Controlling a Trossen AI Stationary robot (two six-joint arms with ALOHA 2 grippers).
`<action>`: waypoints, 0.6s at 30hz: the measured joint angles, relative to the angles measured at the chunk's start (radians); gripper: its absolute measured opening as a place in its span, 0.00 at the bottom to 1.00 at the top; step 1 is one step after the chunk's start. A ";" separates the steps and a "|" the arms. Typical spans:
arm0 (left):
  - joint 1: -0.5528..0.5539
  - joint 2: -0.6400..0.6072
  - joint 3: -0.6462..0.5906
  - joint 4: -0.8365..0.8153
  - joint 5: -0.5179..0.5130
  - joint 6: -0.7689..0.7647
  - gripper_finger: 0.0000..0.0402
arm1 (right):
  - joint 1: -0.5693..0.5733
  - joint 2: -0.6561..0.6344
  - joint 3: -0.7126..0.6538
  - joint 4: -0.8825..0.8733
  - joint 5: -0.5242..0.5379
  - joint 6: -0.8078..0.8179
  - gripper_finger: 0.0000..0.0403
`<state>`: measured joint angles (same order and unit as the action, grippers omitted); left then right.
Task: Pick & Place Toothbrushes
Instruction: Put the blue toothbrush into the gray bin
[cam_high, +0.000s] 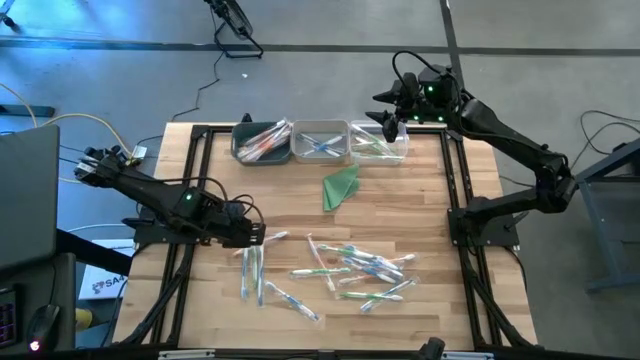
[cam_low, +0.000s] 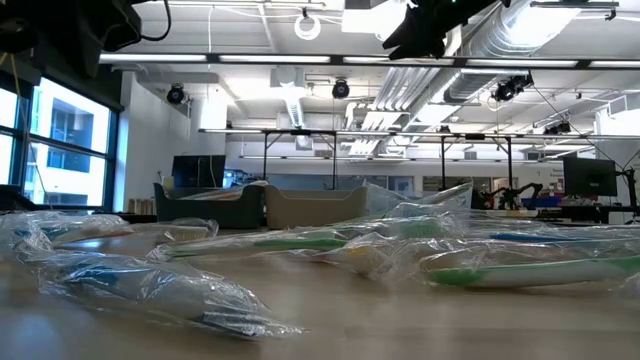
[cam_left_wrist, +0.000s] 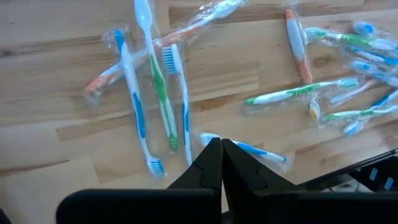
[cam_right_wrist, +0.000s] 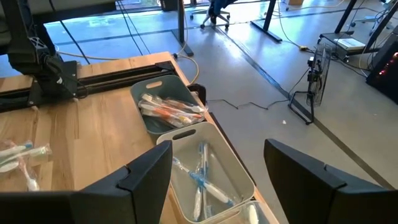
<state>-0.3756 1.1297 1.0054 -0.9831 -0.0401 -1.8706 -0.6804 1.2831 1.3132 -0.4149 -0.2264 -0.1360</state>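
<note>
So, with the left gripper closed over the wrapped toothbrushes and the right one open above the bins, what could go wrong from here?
1. The loose toothbrushes overlap in crinkly wrappers, so the shut left gripper may catch two at once, or slip off the plastic.
2. The right gripper hangs open above the clear bin; an off-centre release might land in the neighbouring white bin, mixing colours.
3. The green cloth lies between pile and bins and could be dragged.

A grey concrete floor (cam_high: 330, 25) surrounds the wooden table (cam_high: 400, 185); beyond it, tall windows (cam_low: 55, 140), ceiling ducts (cam_low: 400, 85) and desks
</note>
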 joint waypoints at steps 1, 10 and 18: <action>0.000 0.000 0.000 0.000 0.000 0.000 0.00 | 0.000 0.000 0.000 0.000 0.000 0.000 0.61; 0.002 0.000 0.000 0.015 0.005 0.029 0.00 | 0.000 0.000 0.000 0.000 0.000 -0.001 0.61; 0.002 0.011 0.000 0.012 0.004 0.067 0.02 | 0.000 0.000 0.000 0.000 0.000 -0.023 0.61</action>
<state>-0.3737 1.1408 1.0058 -0.9711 -0.0357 -1.8034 -0.6804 1.2831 1.3132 -0.4149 -0.2264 -0.1585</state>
